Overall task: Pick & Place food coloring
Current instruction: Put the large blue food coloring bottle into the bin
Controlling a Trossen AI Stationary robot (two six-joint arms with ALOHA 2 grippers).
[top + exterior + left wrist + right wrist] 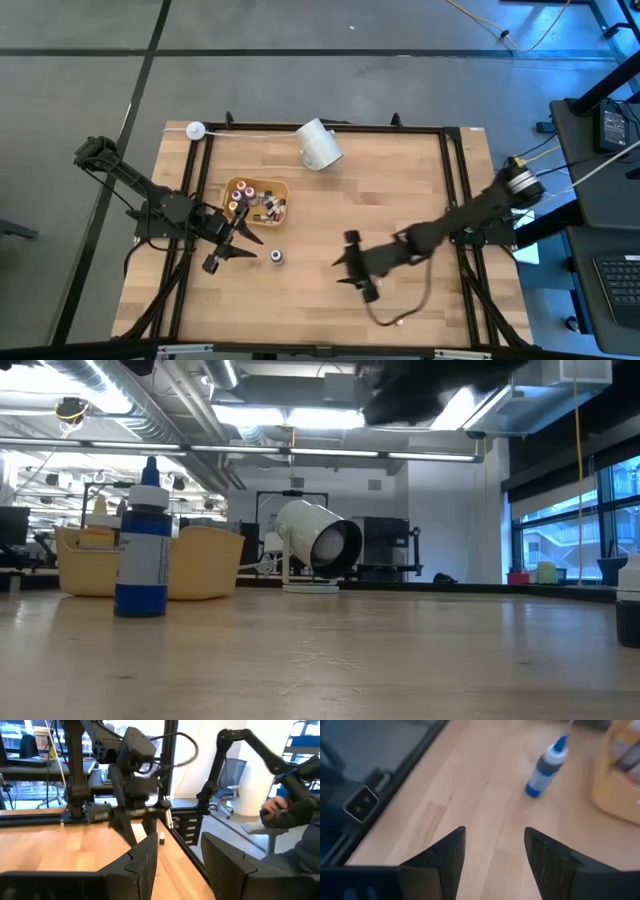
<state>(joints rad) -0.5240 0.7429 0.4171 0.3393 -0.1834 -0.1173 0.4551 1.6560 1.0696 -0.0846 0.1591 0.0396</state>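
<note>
Right end effector (492,851) open and empty, blue-capped bottle (546,766) ahead

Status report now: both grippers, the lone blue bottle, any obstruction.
Left gripper open, empty, beside yellow tray. Right gripper open, empty, mid-table. Small blue-capped dropper bottle upright on wooden table, between them. Nothing blocking it.
</note>
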